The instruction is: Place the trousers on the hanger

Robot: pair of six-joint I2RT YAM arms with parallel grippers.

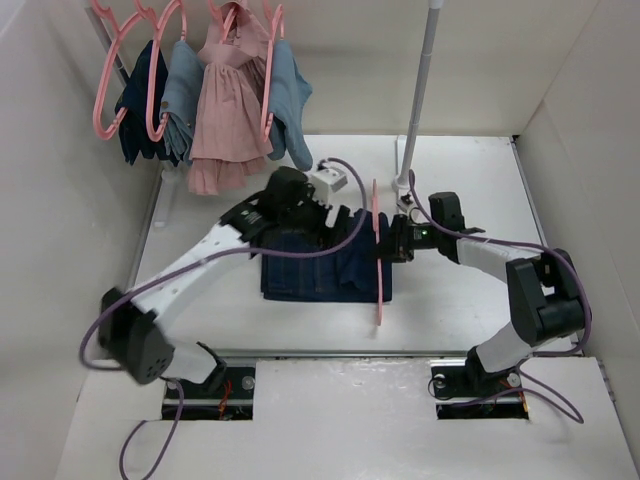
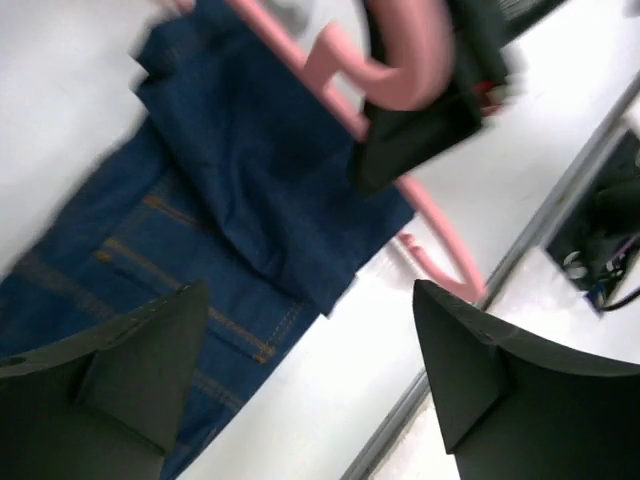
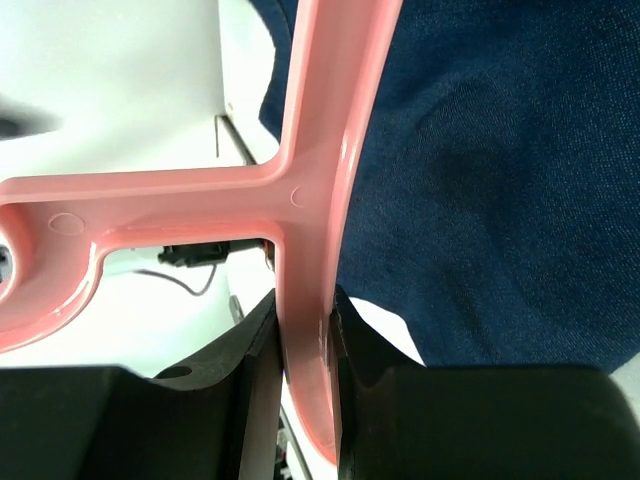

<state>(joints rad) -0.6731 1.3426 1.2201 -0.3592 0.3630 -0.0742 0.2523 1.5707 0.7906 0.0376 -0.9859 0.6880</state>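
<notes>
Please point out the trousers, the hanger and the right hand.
trousers [image 1: 310, 275]: top external view, middle of the folded denim.
hanger [image 3: 300, 195]: right wrist view, junction of its bars.
right hand [image 3: 303, 332]: right wrist view, between its fingertips.

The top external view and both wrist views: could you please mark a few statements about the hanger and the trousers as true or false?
1. The right tool is clamped on the pink hanger. True.
2. The left tool grips the trousers. False: its fingers stand open above them, holding nothing.
3. The trousers lie folded on the table. True.
4. No clothes hang at the back left. False: several garments hang there.
</notes>
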